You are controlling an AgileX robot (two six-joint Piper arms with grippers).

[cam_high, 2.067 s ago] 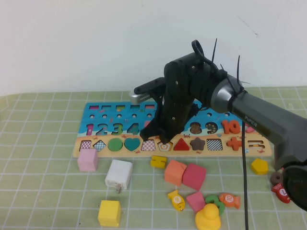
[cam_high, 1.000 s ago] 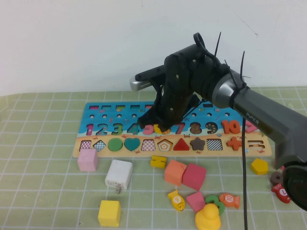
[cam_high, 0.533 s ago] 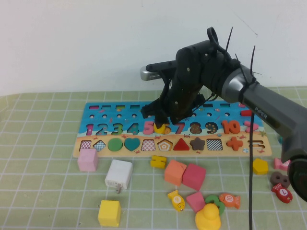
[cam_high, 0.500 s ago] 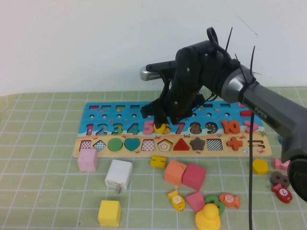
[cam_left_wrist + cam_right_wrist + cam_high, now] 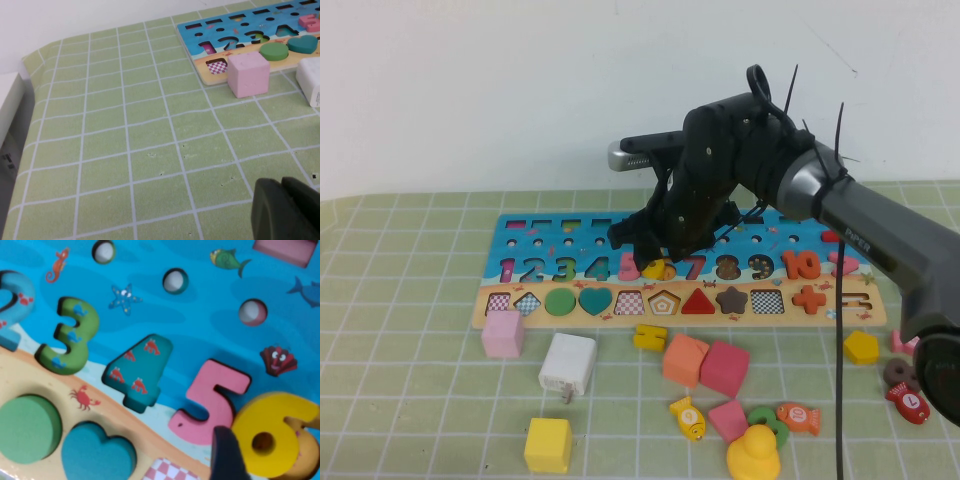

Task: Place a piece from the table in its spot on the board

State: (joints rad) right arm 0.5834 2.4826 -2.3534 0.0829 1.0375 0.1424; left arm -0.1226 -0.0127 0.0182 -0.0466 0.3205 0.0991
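The board lies across the far half of the table, its blue top carrying the numerals. The piece, a yellow 6, lies on the board between the pink 5 and the 7. In the right wrist view the piece sits slightly askew, with a sliver of sandy recess showing beside it. My right gripper hovers just over it, open; one dark finger stands beside the 6 without clamping it. My left gripper is shut and empty, raised well above the table.
In front of the board lie a pink cube, a white plug block, a yellow cube, orange and red-pink cubes, a yellow duck, an orange fish and a yellow pentagon.
My right gripper, earlier shut on the yellow 6 over the board, has opened and let it go; the 6 now rests between the 5 and 7. The gripper has drawn up slightly.
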